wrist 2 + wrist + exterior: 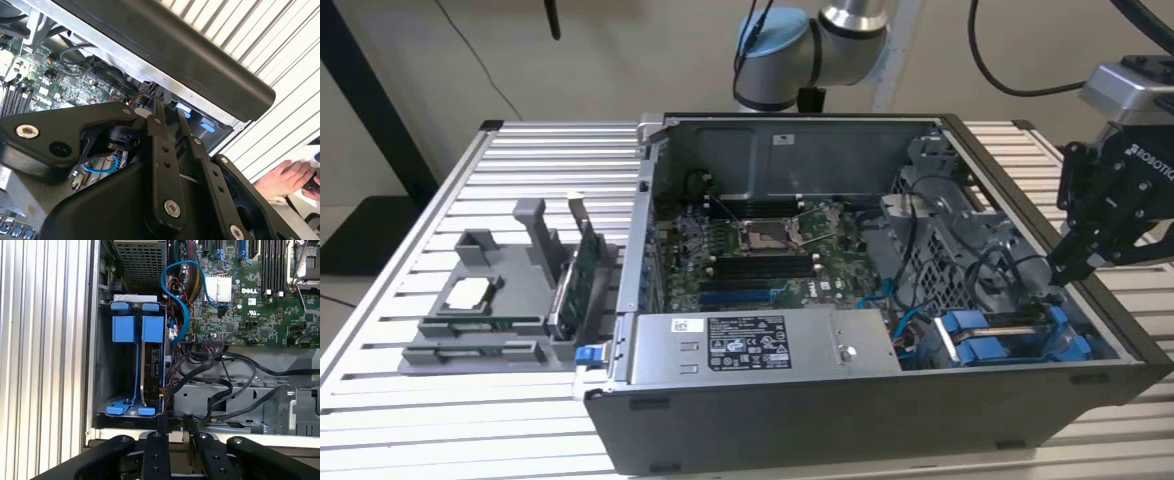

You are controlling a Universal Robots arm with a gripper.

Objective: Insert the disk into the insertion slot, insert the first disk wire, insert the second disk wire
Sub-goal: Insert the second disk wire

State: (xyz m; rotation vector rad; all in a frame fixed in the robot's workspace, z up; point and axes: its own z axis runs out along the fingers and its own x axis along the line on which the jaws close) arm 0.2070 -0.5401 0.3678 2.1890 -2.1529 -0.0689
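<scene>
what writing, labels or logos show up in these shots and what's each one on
gripper: white maker's lettering on its black body.
green board: a white maker's logo; the fine white markings are too small to read.
grey metal box: black-and-white sticker, print too small to read.
case back wall: small white label, unreadable.

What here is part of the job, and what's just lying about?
For the job:
- black robot gripper
- flat hard drive in a bright blue plastic frame, sitting in the dark grey drive bay
- probably the black cables beside that bay

Lying about:
- grey metal box with black-and-white sticker
- green circuit board
- grey plastic tray of spare parts
- a person's hand
</scene>
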